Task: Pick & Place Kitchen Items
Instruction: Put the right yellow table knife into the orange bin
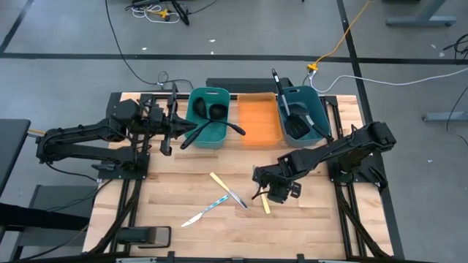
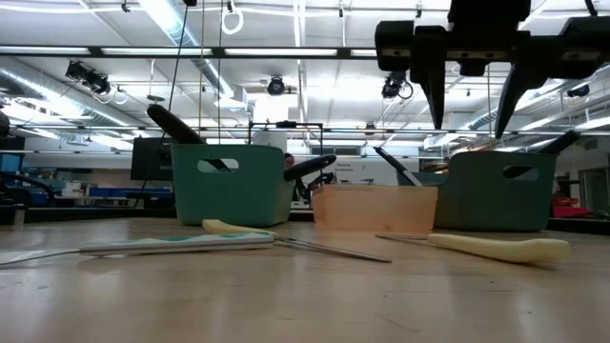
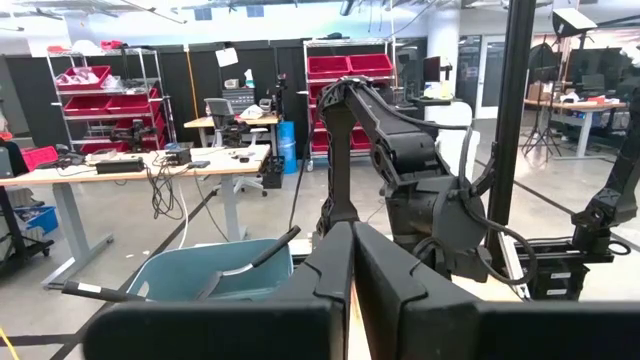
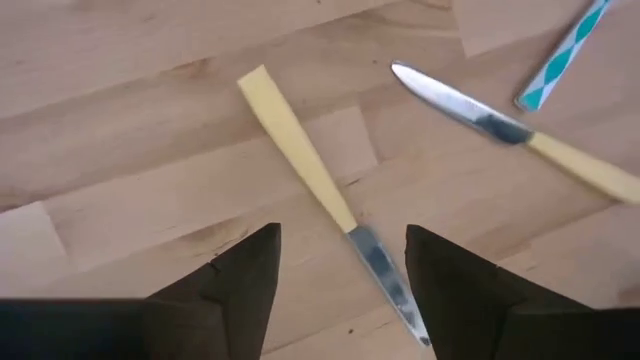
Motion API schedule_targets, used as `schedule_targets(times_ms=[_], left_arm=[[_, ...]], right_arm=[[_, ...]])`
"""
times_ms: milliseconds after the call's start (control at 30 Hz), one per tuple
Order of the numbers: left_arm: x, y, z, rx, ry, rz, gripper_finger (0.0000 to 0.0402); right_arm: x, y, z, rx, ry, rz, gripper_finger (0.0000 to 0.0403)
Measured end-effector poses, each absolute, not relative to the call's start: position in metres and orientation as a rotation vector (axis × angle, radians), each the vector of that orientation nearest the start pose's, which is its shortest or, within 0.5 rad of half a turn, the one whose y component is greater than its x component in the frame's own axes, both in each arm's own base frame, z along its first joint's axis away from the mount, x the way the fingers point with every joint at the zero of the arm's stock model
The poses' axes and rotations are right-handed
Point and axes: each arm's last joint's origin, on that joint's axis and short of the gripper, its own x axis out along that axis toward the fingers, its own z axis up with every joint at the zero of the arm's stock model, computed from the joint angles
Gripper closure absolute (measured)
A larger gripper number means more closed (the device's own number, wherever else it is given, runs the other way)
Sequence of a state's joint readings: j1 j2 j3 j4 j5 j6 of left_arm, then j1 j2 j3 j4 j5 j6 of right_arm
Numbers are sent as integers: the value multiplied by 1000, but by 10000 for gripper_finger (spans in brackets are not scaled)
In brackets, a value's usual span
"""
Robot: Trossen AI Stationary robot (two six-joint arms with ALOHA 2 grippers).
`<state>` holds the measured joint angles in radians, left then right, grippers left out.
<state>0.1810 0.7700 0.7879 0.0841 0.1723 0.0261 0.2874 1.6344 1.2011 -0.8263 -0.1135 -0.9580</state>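
Your two teal bins at the far side already hold black utensils. Three knives remain on the table; your right gripper hovers open above one, left gripper closed, empty.

Clear air above yellow-handled knife, fingers astride.

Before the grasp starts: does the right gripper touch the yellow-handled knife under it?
Apart. Low view: right gripper hangs open, high above the yellow-handled knife.

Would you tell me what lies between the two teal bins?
The orange tray, seemingly empty, sits between the left teal bin and right teal bin, clearest in the high view.
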Motion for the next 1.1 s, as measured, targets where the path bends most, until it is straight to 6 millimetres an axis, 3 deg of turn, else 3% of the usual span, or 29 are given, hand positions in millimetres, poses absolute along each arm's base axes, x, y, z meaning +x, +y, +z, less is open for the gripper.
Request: schedule_targets(times_ms=[433,867,1100], left_arm=[[168,26,361,59,-100,10,386],[168,26,361,71,-100,11,386],[168,26,361,71,-100,11,386]], right_arm=[[308,95,260,-861,982,876,182],[308,94,265,-854,999,838,182],[311,95,283,-825,982,805,182]])
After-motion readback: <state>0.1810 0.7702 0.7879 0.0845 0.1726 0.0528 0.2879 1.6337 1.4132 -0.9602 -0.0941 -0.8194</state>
